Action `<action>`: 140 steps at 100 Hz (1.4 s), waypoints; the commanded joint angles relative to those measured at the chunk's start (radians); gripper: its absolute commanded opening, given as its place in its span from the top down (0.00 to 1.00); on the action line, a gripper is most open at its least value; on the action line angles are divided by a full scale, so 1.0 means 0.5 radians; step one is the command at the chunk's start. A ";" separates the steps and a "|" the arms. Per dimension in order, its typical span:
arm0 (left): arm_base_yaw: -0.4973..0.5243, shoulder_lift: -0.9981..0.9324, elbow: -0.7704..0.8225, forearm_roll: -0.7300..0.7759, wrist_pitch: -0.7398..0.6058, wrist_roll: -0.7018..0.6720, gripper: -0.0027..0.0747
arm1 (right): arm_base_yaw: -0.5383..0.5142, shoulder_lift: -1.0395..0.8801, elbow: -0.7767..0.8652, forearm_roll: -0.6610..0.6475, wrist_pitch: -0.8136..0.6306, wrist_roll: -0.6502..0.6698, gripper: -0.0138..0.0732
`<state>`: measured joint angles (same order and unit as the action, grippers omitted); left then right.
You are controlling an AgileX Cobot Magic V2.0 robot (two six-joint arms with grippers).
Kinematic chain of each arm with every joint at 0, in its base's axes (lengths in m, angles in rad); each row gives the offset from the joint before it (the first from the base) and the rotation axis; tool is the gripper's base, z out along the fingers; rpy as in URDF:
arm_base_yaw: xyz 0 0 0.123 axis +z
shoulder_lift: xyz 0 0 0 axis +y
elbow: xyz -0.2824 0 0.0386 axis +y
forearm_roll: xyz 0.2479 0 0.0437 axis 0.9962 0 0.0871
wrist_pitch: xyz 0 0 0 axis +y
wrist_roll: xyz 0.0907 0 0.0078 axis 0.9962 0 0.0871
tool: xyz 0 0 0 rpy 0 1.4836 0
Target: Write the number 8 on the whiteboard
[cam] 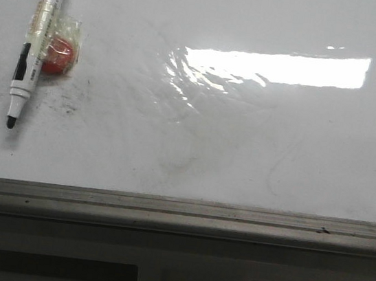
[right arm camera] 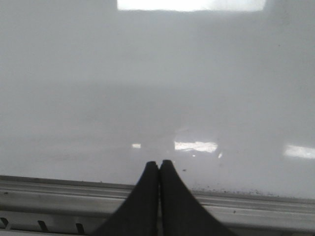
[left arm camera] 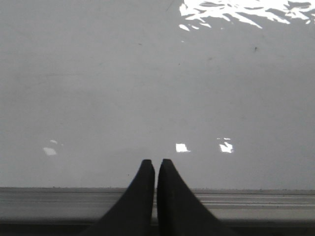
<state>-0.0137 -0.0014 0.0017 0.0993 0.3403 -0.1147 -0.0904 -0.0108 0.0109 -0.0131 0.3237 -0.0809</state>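
Whiteboard [cam: 241,161] fills your view: glossy white, faint grey smudges, bright glare patch [cam: 281,66] right of centre, grey metal edge rail [cam: 178,212] along near side. Marker pen [cam: 38,44] lies far left on board, uncapped tip pointing toward near side, cap end far. Red round object [cam: 59,54] in clear wrap touches pen's right side. You see no written 8 on board. Left gripper [left arm camera: 156,164] fingers pressed together, holding nothing, over near rail. Right gripper [right arm camera: 159,165] same: fingers pressed together, empty, over near rail.
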 commanded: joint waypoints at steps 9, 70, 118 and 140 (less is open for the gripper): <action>0.004 -0.062 0.064 0.024 -0.172 -0.016 0.99 | -0.014 -0.042 0.024 -0.013 -0.154 -0.008 0.91; 0.004 -0.062 0.064 -0.048 -0.713 -0.016 0.99 | -0.014 -0.042 0.017 0.011 -0.840 0.024 0.91; -0.001 0.001 -0.122 -0.075 -0.826 -0.033 0.99 | -0.001 0.282 -0.446 0.050 -0.162 0.029 0.91; -0.001 0.181 -0.437 -0.075 -0.560 -0.033 0.99 | 0.004 0.512 -0.662 0.077 0.161 0.029 0.91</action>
<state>-0.0137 0.0395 -0.1456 0.0709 0.1027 -0.1186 -0.0904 0.2020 -0.2657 0.0223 0.4419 -0.0652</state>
